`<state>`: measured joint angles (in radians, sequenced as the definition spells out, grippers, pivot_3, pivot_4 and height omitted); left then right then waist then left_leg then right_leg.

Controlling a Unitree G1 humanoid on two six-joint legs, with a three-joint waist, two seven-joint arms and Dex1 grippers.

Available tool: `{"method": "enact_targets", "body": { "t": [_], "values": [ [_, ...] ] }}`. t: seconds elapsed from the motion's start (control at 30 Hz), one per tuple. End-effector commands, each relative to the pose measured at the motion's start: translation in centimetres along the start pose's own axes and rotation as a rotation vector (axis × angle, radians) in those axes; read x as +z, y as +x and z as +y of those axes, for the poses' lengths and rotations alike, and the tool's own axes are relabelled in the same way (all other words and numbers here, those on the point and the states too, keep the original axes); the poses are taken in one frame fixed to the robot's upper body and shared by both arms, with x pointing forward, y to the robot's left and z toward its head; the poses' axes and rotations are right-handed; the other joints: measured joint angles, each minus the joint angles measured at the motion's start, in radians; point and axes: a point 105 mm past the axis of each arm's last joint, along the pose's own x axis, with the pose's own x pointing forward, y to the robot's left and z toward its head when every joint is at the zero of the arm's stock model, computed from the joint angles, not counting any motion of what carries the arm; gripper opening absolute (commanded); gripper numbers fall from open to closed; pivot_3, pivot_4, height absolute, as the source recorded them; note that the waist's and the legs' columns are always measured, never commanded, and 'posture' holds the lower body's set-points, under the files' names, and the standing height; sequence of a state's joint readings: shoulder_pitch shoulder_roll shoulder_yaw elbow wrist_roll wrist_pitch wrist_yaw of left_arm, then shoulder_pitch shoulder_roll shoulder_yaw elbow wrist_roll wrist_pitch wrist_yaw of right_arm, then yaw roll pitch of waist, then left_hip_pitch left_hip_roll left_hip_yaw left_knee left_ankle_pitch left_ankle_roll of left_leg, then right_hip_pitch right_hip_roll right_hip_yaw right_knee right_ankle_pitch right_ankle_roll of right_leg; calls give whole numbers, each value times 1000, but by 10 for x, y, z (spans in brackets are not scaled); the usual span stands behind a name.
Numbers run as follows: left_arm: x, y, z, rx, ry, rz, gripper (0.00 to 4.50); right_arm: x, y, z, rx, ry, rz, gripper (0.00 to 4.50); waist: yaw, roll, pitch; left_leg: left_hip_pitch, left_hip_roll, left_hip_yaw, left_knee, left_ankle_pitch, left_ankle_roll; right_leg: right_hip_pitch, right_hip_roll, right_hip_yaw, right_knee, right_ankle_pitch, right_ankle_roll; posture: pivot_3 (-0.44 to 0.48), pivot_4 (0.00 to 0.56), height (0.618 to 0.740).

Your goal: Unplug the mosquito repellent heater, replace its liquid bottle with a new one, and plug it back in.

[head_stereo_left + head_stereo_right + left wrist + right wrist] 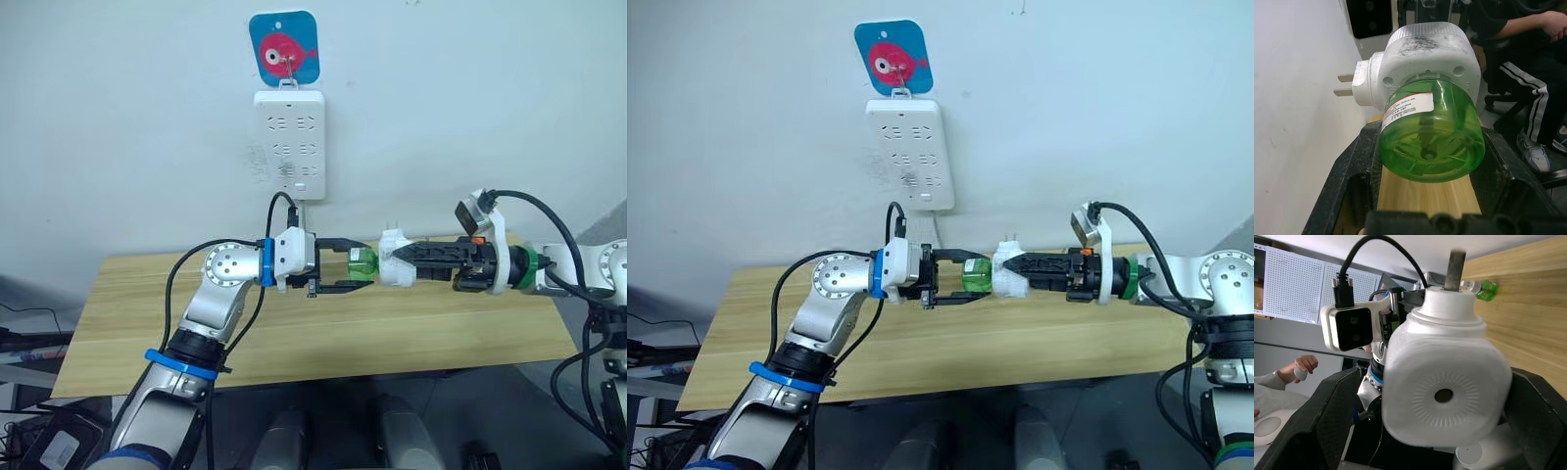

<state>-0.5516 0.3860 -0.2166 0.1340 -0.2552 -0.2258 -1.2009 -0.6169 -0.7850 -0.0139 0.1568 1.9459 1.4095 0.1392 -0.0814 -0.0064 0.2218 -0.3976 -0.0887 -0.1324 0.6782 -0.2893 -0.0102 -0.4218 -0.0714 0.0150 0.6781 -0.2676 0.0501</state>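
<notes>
The mosquito repellent heater (397, 270), white and round, hangs unplugged above the wooden table (294, 338), with my right gripper (404, 262) shut on its sides. Its two plug prongs (1344, 84) stick out bare. A green liquid bottle (362, 262) is still seated in the heater (1425, 54) and points toward my left arm. My left gripper (370, 266) has come in from the left, and its black fingers (1359, 166) press both sides of the bottle (1432, 132). A small green bottle with a clear cap (1483, 288) lies on the table behind the heater (1444, 387).
The tall white socket strip (289, 142) hangs on the wall above the table's back edge, under a blue fish hook (284, 47). A person sits beyond the table (1528, 49); a hand (1300, 368) shows in the right wrist view.
</notes>
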Motion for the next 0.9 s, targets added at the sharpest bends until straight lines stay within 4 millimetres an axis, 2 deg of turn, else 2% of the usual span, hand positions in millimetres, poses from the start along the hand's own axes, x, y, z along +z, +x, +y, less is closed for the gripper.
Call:
{"method": "enact_targets", "body": {
  "t": [0.03,0.1,0.13,0.2,0.3,0.53,0.67,0.8,0.9],
  "values": [
    [8,3,5,13,38,-24,2232,3,1,10,42,-24,-8,4463,0,0,0,0,0,0,0,0,0,0,0,0,0,0,0,-112,213,740],
    [8,3,7,15,39,-23,2232,3,1,11,49,-22,-10,4463,0,0,0,0,0,0,0,0,0,0,0,0,0,0,0,-113,214,740],
    [8,3,7,16,41,-22,2232,4,0,10,48,-21,-12,4306,0,0,0,0,0,0,0,0,0,0,0,0,0,0,0,-114,215,740],
    [8,3,8,17,43,-21,2232,4,-1,11,58,-17,-13,3903,0,0,0,0,0,0,0,0,0,0,0,0,0,0,0,-114,215,740],
    [8,4,9,16,47,-22,2232,4,0,13,72,-21,-12,2986,0,0,0,0,0,0,0,0,0,0,0,0,0,0,0,-116,217,740],
    [10,6,3,-2,29,-36,2232,6,0,13,67,-27,-29,2973,0,0,0,0,0,0,0,0,0,0,0,0,0,0,0,-117,219,740],
    [10,4,0,-12,-354,-41,2232,-5,0,22,51,-95,32,2973,-2,0,0,-1,0,-1,0,0,0,0,0,0,0,0,0,-119,220,740],
    [2,-7,-5,-53,-1043,3,2232,-20,-2,28,59,-137,110,2973,-5,-1,1,-1,0,-3,0,0,0,-1,0,-1,1,0,0,-119,224,740],
    [13,-16,-5,-156,-1394,-52,2232,-26,-4,29,67,-142,138,2973,-7,-2,1,0,-1,-3,1,0,1,0,2,-3,1,-1,2,-128,226,740]
  ]
}}
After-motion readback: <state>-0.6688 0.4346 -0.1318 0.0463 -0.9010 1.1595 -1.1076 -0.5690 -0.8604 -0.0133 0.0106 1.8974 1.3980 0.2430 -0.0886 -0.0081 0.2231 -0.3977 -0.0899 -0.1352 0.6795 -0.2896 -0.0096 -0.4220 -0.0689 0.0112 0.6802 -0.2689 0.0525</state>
